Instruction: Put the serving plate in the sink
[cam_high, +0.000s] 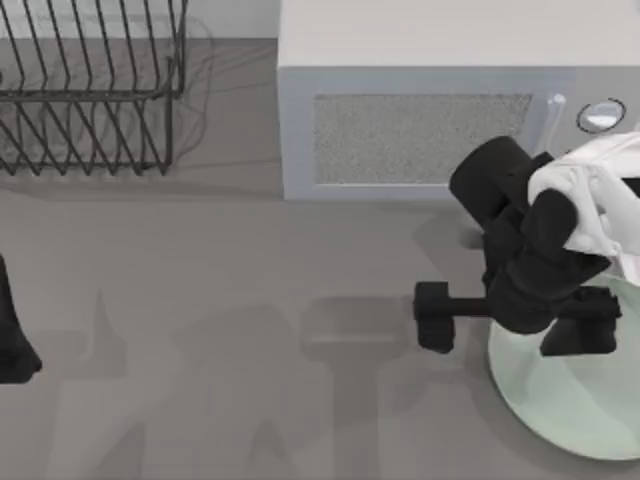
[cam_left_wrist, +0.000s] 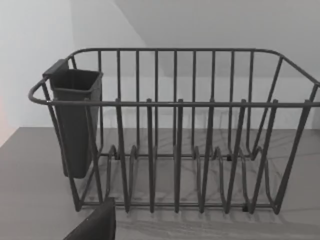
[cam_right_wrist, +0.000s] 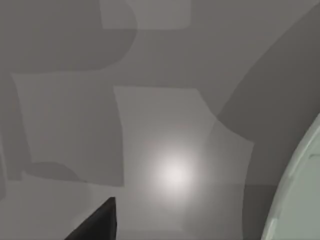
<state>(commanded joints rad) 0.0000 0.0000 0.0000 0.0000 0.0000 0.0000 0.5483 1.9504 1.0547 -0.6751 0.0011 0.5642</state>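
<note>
The serving plate (cam_high: 570, 400) is pale mint green and lies flat on the grey table at the right, partly under my right arm. My right gripper (cam_high: 510, 318) hangs open above the plate's left rim. One finger is left of the plate and the other is over it, with nothing held between them. In the right wrist view the plate's rim (cam_right_wrist: 302, 190) curves along one side, and a dark fingertip (cam_right_wrist: 97, 222) shows over bare table. My left gripper (cam_high: 12, 335) stays parked at the table's left edge. The sink is out of view.
A white microwave (cam_high: 430, 100) stands at the back, just behind my right arm. A black wire dish rack (cam_high: 90, 90) sits at the back left. The left wrist view faces the rack (cam_left_wrist: 175, 140) and its dark utensil cup (cam_left_wrist: 75, 120). Bare grey table lies between the arms.
</note>
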